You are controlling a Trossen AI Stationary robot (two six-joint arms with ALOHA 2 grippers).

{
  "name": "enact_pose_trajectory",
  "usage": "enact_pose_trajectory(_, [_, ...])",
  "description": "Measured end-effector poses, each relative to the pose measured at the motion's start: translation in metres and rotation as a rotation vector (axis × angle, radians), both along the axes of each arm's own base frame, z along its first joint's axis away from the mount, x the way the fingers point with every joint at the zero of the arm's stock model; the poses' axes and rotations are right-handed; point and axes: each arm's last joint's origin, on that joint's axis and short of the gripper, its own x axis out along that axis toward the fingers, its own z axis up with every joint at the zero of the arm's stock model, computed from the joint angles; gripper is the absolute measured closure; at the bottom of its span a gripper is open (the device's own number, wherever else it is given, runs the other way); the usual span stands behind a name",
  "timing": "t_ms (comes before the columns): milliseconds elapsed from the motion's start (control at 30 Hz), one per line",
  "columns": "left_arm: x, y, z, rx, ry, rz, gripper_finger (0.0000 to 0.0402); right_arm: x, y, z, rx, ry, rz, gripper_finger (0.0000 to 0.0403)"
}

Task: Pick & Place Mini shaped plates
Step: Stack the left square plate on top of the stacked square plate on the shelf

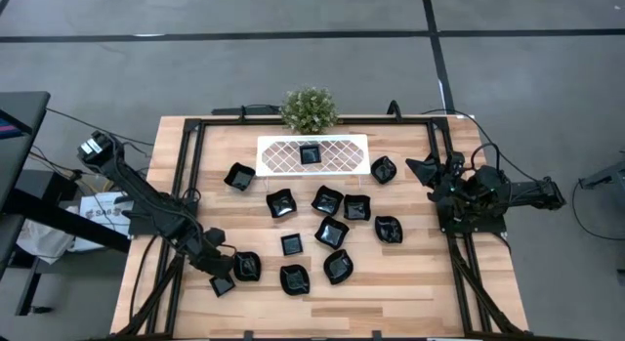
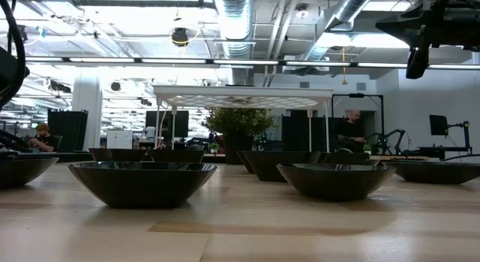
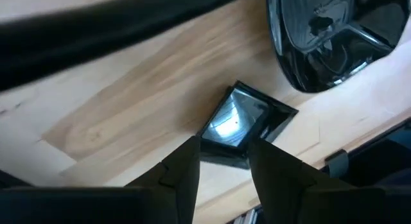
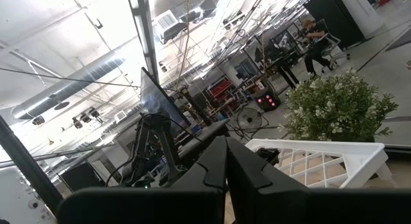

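Several glossy black mini plates lie scattered on the wooden table, resting on their bases. One square plate sits on the white lattice tray. My left gripper is low at the table's near left corner, part open at a small square plate, with a rounded plate lying just beside it. My right gripper is shut and empty. It hovers above the table's right side, pointing toward the tray. My left gripper has the small square plate's near end between its two fingers, one finger on each opposite side. The fingers come slanting down from the table's left. Whether the plate rests on the table or is raised a little, I cannot tell.
A small green potted plant stands at the far edge behind the tray. Black frame rails run along the table's left and right sides. The table's near edge is close to the left gripper. Bare wood shows along the near right part.
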Motion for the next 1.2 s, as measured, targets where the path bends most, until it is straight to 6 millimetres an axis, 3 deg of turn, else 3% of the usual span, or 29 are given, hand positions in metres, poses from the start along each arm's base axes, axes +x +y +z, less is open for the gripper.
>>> enact_pose_trajectory(500, [-0.005, 0.005, -0.020, 0.010, -0.014, 0.001, 0.0268, 0.000, 0.000, 0.000, 0.000, 0.000, 0.000, 0.0403])
enact_pose_trajectory(1000, [0.004, -0.005, -0.036, -0.012, -0.006, -0.006, 0.0269, 0.000, 0.000, 0.000, 0.000, 0.000, 0.000, 0.0403])
enact_pose_trajectory(1200, [0.003, -0.004, -0.035, -0.018, -0.010, -0.033, 0.0295, 0.000, 0.000, 0.000, 0.000, 0.000, 0.000, 0.0403])
